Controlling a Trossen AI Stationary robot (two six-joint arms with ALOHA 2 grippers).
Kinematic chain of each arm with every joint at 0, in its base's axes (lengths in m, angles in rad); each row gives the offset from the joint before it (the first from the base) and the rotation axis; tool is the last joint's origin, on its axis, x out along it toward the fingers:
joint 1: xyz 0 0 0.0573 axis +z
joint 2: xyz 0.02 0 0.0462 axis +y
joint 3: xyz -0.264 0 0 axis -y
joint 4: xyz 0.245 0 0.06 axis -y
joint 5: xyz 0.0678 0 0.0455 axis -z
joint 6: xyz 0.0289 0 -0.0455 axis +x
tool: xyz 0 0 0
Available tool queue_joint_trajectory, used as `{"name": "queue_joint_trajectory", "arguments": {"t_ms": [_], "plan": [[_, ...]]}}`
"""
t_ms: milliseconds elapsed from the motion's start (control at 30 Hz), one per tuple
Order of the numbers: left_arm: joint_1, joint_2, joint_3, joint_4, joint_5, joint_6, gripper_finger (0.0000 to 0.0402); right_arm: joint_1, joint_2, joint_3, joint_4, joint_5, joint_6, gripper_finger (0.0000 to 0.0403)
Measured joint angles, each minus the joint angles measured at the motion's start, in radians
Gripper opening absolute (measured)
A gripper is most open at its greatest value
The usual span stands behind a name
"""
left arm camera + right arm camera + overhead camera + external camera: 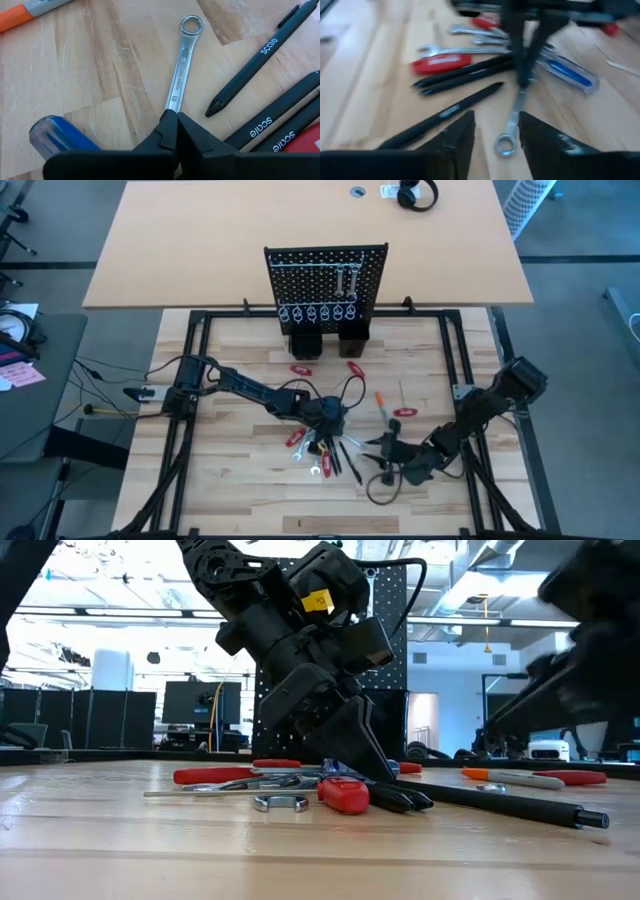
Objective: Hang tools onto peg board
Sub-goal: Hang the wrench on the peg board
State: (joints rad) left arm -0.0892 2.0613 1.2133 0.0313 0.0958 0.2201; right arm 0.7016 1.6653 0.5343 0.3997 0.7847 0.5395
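Clamped tight, the left gripper (pixel 175 120) has its two fingertips pressed together on the open-jaw end of a silver wrench (pixel 181 67) that lies flat on the table (pixel 230 470); I cannot see that end, since the fingers cover it, and only the ring end and shaft show. From my station I read the wrench as resting on the wood, not lifted. Just beside it lie the black stick tools (pixel 260 55) and a blue-handled screwdriver (pixel 62 137), the latter cut off by the gripper body. On my right arm, the right gripper (pixel 495 135) hangs near the same wrench with its fingers parted, gripping nothing; its view is smeared. At the table's far edge the peg board (pixel 325 280) stands upright. Other tools (pixel 325 445) lie scattered mid-table, several hidden under the left arm.
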Motion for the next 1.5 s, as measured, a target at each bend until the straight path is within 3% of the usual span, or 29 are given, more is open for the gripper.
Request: {"name": "queue_joint_trajectory", "arguments": {"t_ms": [200, 333, 633, 933, 1133, 1333, 1500], "plan": [[-0.011, 0.002, -0.001, 0.017, -0.007, -0.009, 0.0, -0.058, 0.092, 0.013, 0.013, -0.068, 0.047, 0.0223], [-0.014, 0.002, -0.001, 0.013, -0.025, -0.021, 0.0, -0.073, 0.172, 0.014, 0.019, -0.066, 0.127, 0.0231], [-0.016, 0.002, -0.002, 0.027, -0.033, -0.043, 0.0, -0.047, 0.225, 0.007, 0.015, -0.062, 0.163, 0.0173], [-0.055, 0.002, 0.031, 0.012, -0.123, -0.075, 0.0, 0.0, 0.336, -0.067, 0.3, 0.027, 0.135, 0.0093], [-0.099, -0.009, 0.079, 0.026, -0.172, -0.064, 0.0, 0.014, 0.34, -0.107, 0.385, 0.028, 0.149, 0.0091], [-0.119, -0.01, 0.097, 0.033, -0.172, -0.035, 0.0002, 0.004, 0.316, -0.116, 0.418, 0.006, -0.056, 0.009], [-0.12, -0.01, 0.097, 0.038, -0.172, 0.01, 0.004, 0.008, 0.233, -0.119, 0.308, -0.015, -0.1, 0.009]]}}
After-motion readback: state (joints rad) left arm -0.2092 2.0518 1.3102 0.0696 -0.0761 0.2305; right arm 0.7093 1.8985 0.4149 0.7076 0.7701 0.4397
